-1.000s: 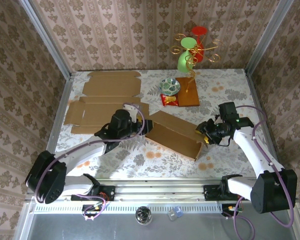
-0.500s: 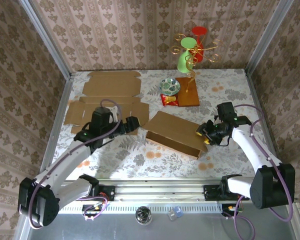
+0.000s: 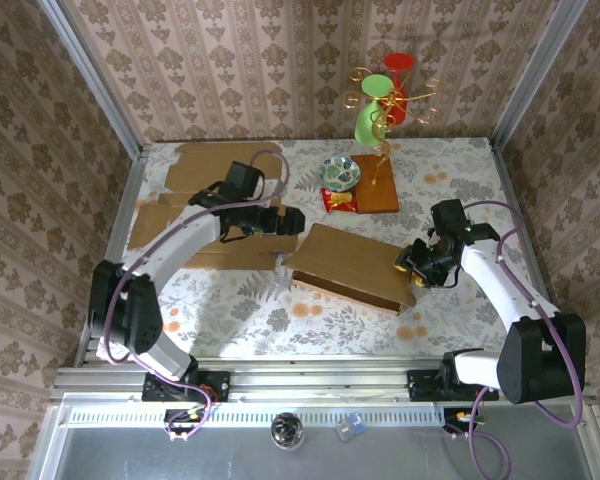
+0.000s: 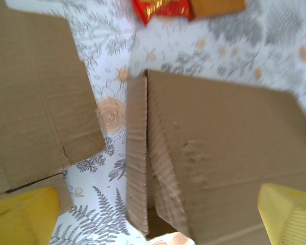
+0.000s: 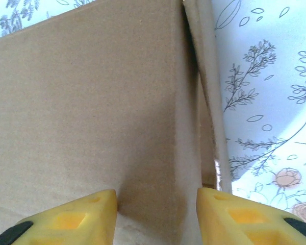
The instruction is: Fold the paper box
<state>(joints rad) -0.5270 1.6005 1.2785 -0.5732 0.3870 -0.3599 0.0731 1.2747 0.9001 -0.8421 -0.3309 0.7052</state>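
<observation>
Cardboard, light and stiff but easily creased: the box (image 3: pixel 350 265) lies half-formed in the middle of the table (image 3: pixel 450 170). It is best taken by flap edges or end corners. The right gripper (image 3: pixel 417 266) is at the box's right end with part-closed jaws. The left gripper (image 3: pixel 288 219) hovers near the left end, jaws wide and empty. No print is legible.
</observation>
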